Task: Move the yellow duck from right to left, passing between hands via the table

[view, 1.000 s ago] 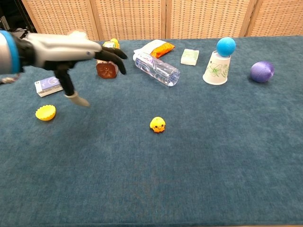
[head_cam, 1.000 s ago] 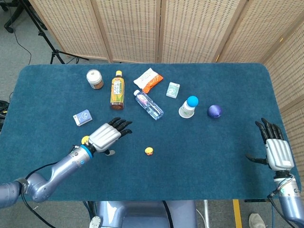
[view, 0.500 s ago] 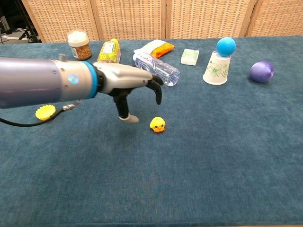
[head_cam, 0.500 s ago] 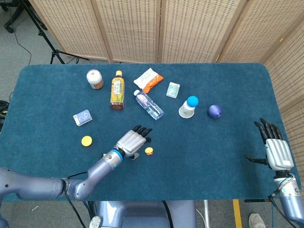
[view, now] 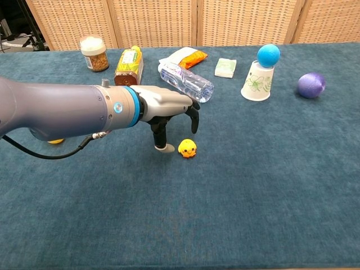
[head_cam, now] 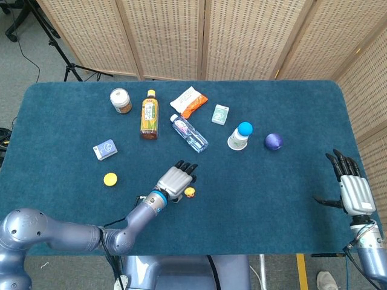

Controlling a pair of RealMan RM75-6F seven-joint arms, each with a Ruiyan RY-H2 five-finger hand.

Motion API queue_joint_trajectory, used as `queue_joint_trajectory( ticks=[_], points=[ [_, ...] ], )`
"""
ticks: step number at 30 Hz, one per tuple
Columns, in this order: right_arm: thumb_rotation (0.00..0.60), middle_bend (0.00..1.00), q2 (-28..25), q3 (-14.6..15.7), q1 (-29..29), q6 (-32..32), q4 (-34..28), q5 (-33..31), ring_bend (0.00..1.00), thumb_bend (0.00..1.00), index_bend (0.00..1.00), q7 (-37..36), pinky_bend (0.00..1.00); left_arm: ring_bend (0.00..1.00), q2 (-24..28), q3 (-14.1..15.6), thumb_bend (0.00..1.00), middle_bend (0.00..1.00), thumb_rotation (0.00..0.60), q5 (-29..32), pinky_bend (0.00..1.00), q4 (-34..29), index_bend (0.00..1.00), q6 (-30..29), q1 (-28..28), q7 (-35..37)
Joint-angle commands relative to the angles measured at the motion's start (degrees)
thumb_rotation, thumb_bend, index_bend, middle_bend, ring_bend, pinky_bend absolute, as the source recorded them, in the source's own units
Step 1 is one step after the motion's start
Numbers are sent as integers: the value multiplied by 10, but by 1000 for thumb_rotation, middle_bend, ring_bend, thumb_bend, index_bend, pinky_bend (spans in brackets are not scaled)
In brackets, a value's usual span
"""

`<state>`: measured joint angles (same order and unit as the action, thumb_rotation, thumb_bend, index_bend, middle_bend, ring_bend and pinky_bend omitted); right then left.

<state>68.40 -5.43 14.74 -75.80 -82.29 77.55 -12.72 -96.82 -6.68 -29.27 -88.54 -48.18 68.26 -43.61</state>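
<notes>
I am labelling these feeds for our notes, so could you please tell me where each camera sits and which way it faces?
Head view: high above the near edge, looking steeply down on the whole table; shows the left hand with its arm and the right hand at the far right.
Chest view: low at the near edge, looking across the tabletop toward the screens; shows only the left hand and forearm.
Shared: the left hand beside the yellow duck, and the water bottle.

Left hand (view: 169, 107) low, fingers (view: 193, 115) apart; right hand (head_cam: 354, 190) splayed, idle
</notes>
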Motion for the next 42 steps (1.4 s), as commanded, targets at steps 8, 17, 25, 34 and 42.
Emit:
queue_joint_trajectory(
  ticks=[8, 17, 25, 34, 42],
  points=[
    [600, 0, -1, -5, -3, 6, -1, 3, 0, 0, 37, -1, 0, 0, -12, 10, 336, 0, 600, -4, 0, 6, 367, -19, 5, 1],
    [600, 0, -2, -10, -5, 10, -1, 5, 0, 0, 37, -3, 0, 0, -32, 13, 338, 0, 600, -14, 0, 28, 369, -20, 5, 9],
    [600, 0, -3, -12, -6, 15, -2, 8, 0, 0, 37, -6, 0, 0, -54, 12, 340, 0, 600, -37, 0, 50, 416, -27, -4, 25],
    [600, 0, -4, -14, -7, 18, -3, 11, 0, 0, 43, -9, 0, 0, -74, 12, 354, 0, 600, -69, 0, 72, 554, -36, -18, 39],
    [600, 0, -5, -17, -8, 19, -2, 12, 0, 0, 44, -12, 0, 0, -68, 3, 370, 0, 600, -82, 0, 67, 584, -41, -25, 43]
  ],
)
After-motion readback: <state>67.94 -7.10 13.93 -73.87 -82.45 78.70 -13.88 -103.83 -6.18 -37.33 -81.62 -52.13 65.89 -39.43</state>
